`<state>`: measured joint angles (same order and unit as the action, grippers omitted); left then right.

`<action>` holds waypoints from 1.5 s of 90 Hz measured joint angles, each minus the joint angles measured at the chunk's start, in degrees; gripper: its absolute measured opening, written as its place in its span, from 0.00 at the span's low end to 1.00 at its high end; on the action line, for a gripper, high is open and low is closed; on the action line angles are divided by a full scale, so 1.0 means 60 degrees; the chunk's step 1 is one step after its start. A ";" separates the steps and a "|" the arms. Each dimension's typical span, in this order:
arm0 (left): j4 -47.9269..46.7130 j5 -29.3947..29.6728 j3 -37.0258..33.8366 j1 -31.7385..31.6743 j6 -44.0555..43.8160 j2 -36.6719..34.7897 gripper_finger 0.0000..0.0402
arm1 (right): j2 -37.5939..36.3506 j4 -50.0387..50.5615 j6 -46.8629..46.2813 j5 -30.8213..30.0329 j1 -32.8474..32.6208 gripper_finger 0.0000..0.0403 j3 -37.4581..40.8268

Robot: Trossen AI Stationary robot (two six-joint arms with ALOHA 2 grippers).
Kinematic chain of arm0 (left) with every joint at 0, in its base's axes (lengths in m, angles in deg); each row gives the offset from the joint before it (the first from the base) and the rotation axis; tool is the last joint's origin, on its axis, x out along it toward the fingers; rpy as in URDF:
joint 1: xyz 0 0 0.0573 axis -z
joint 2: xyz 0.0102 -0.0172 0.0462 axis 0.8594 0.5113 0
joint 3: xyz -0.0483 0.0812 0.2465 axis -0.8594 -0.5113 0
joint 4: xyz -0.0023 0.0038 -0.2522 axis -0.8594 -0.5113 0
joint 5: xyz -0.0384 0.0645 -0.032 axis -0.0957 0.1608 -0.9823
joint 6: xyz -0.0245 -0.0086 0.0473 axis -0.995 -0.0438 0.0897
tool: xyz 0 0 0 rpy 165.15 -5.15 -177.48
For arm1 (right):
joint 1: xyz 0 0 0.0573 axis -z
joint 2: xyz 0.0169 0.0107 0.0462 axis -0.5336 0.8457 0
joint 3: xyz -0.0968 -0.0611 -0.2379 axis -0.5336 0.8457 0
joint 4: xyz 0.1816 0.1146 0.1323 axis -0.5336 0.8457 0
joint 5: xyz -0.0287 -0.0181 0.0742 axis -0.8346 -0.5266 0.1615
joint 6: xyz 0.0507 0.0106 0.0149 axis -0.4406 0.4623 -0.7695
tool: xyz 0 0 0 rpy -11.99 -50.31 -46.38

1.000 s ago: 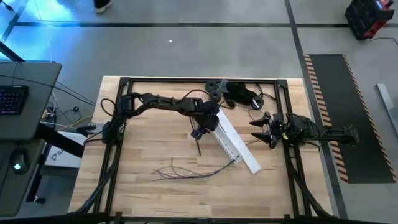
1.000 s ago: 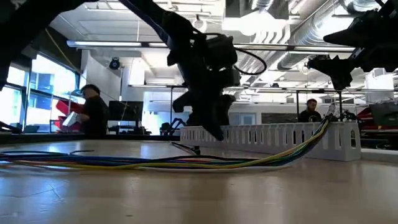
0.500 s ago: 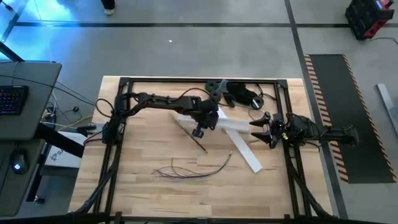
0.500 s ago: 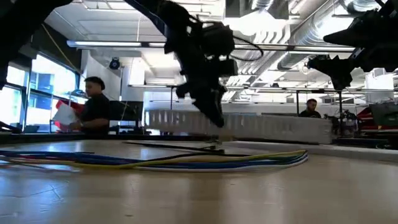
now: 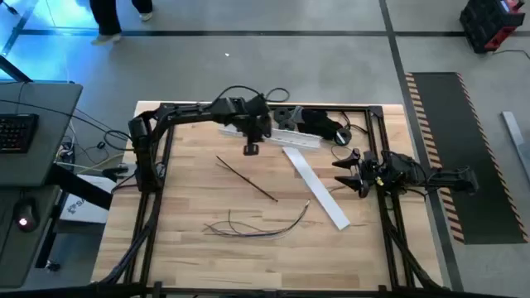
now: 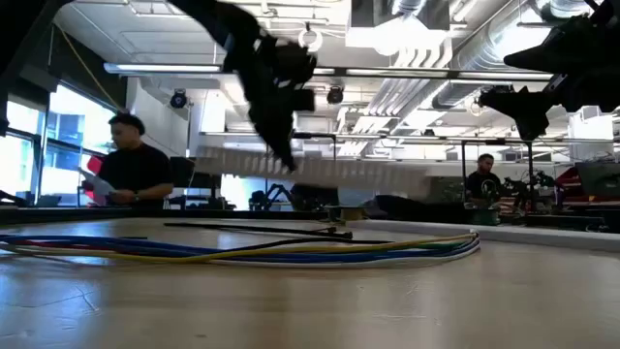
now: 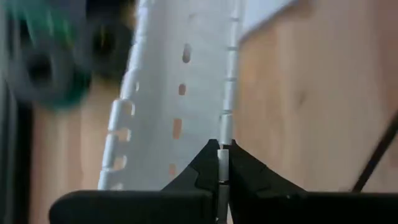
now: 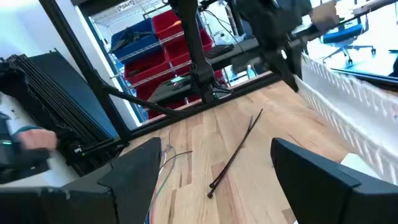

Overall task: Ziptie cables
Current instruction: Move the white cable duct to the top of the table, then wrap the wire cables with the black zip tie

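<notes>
The cables, a loose bunch of thin wires, lie flat on the wood toward the table's near side; the low view shows them as coloured strands. Two black zipties lie slanted on the table beyond them. My left gripper is at the far edge, shut on a white slotted duct that floats above the table. My right gripper waits open at the right side, holding nothing. My left gripper pinches one slotted side wall of the white duct between its two fingers, which lie across the duct's length. The duct is lifted clear of the table and hangs roughly level, reaching out to either side of the fingers.
A flat white strip lies slanted on the table right of centre. A bulky black gadget and a dark roll sit at the far edge. A black frame borders the table. People stand in the room beyond.
My left gripper has gone up and toward the table's far left with the white duct, turning it from slanted to nearly parallel with the far edge. The cables' right end has come out of the duct and lies on the table. The flat white strip stayed put; the zipties are uncovered.
</notes>
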<state>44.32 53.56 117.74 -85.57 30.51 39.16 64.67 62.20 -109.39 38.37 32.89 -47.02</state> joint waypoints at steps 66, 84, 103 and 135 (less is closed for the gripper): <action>0.2939 -0.0004 -0.2732 0.0296 -0.1410 -0.0220 0.02 | 0.0000 0.0000 -0.0001 0.0000 0.0000 0.71 -0.0001; 0.2777 0.0708 -0.2677 0.0213 -0.1705 -0.0220 0.20 | 0.0000 0.0000 0.0000 0.0001 0.0000 0.71 -0.0002; 0.1903 0.2105 -0.2179 0.0235 -0.2184 -0.0811 0.35 | 0.0000 -0.0001 0.0000 -0.0002 0.0000 0.71 -0.0003; 0.1654 0.1862 -0.2175 0.1218 -0.2740 -0.3013 0.37 | 0.0000 0.0002 -0.0046 0.0031 0.0000 0.71 -0.0002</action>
<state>54.24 64.73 104.70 -78.26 14.07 21.09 64.67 62.22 -109.66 38.55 32.89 -47.03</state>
